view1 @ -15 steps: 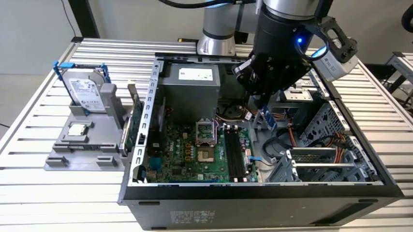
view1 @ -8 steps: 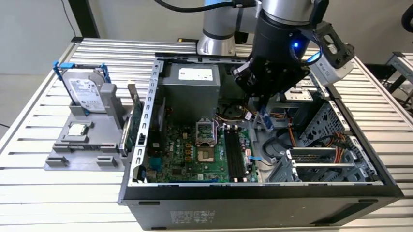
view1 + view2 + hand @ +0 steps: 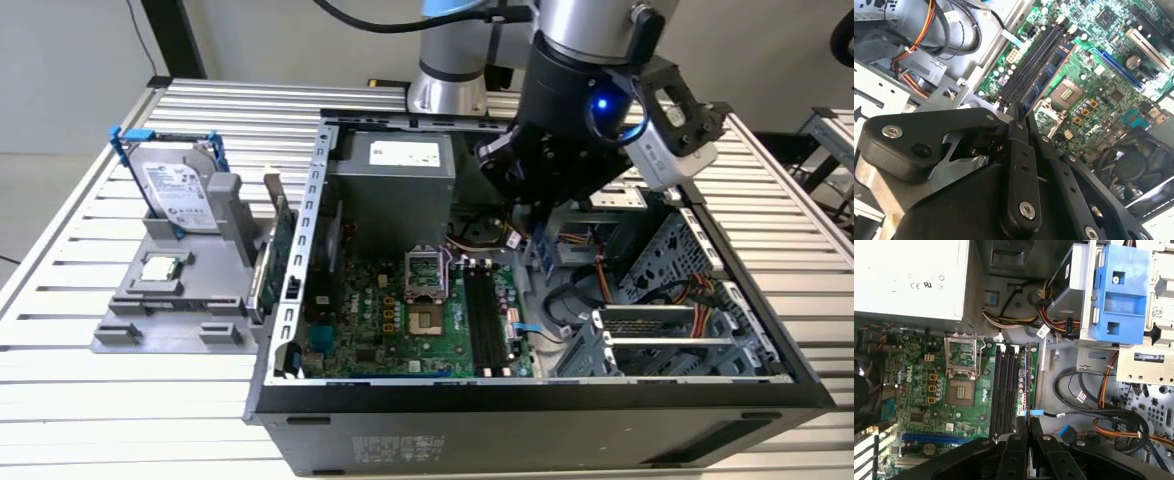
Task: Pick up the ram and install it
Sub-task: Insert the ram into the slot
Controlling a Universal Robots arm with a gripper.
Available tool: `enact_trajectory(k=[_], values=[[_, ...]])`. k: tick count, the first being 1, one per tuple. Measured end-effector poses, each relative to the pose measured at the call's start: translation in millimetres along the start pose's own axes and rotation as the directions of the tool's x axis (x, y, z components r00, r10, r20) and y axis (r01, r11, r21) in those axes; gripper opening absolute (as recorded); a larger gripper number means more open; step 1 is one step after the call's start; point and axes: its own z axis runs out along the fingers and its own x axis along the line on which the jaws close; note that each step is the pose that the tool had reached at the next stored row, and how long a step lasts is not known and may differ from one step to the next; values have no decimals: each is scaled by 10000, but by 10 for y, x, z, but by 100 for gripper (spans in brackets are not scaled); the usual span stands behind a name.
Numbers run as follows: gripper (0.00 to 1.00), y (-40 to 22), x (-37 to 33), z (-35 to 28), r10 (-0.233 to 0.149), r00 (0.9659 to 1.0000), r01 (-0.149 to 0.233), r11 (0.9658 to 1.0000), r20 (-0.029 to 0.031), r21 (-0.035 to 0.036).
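The ram point(image 3: 1050, 74) is a thin stick with dark blue chips, and my gripper point(image 3: 1016, 114) is shut on its end. In the first wrist view the ram point(image 3: 1027, 385) appears edge-on, running out from between the black fingers point(image 3: 1015, 440) of the gripper point(image 3: 1027, 424). It hangs over the green motherboard point(image 3: 387, 310), lined up lengthwise with the black memory slots point(image 3: 1004, 390) and beside them on the drive-cage side. Whether it touches a slot I cannot tell. In the exterior view the arm's dark wrist point(image 3: 567, 130) reaches down into the open computer case point(image 3: 534, 400).
A grey power supply point(image 3: 394, 175) fills the case's back left corner. A metal drive cage point(image 3: 667, 335) with loose cables point(image 3: 1089, 400) sits beside the slots. Outside the case stand a hard drive in a blue frame point(image 3: 174, 185) and a green card point(image 3: 283, 240).
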Motion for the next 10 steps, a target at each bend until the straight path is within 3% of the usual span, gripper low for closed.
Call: enact_trajectory(k=[6,10], values=[[0,-1,3,78,487,9988,-487,9988,-51,18],[0,-1,4,103,503,9985,-504,9987,-200,-9]])
